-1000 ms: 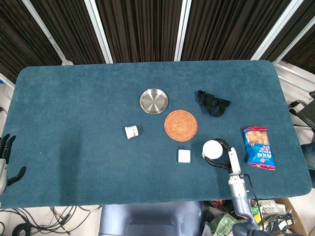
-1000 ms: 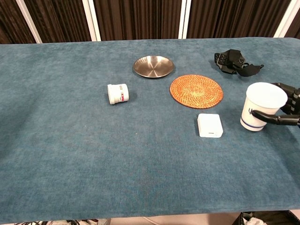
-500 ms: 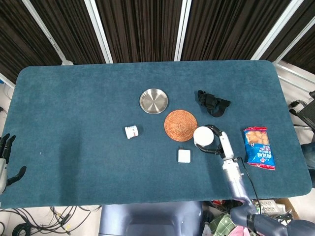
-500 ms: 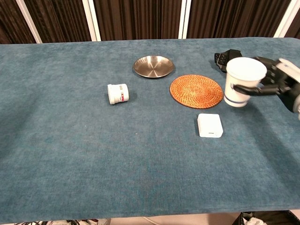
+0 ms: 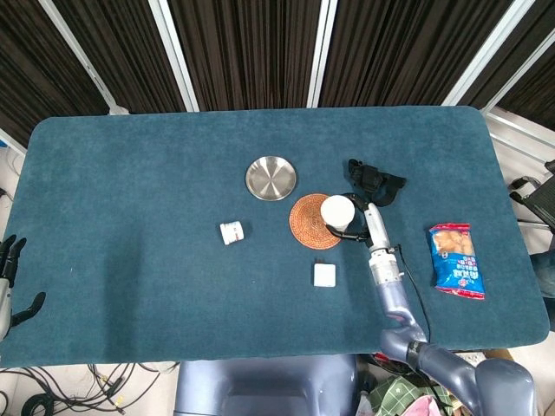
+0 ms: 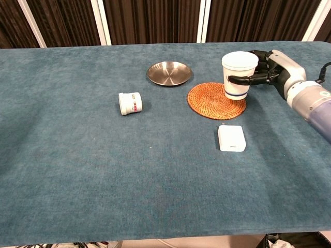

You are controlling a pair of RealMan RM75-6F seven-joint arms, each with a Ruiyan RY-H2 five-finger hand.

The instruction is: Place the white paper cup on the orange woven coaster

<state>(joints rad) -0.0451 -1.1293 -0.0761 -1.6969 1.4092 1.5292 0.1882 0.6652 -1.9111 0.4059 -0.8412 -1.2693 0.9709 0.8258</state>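
Observation:
My right hand [image 6: 269, 71] [image 5: 357, 217] grips the white paper cup [image 6: 238, 74] [image 5: 336, 211], which has a blue band near its base. The cup is upright and held above the right part of the orange woven coaster [image 6: 214, 101] [image 5: 312, 223]; whether it touches the coaster I cannot tell. The coaster lies near the middle of the table, right of centre. My left hand [image 5: 9, 276] hangs off the table's left edge in the head view, fingers apart, holding nothing.
A steel plate [image 6: 169, 73] lies behind the coaster. A small white jar [image 6: 129, 103] lies on its side to the left. A white square box [image 6: 231, 138] sits in front of the coaster. A black strap bundle [image 5: 375, 182] and a snack bag [image 5: 454, 259] lie to the right.
My right hand has carried the cup up off the table and leftward, from the front right to above the coaster's right side. The left hand has not moved.

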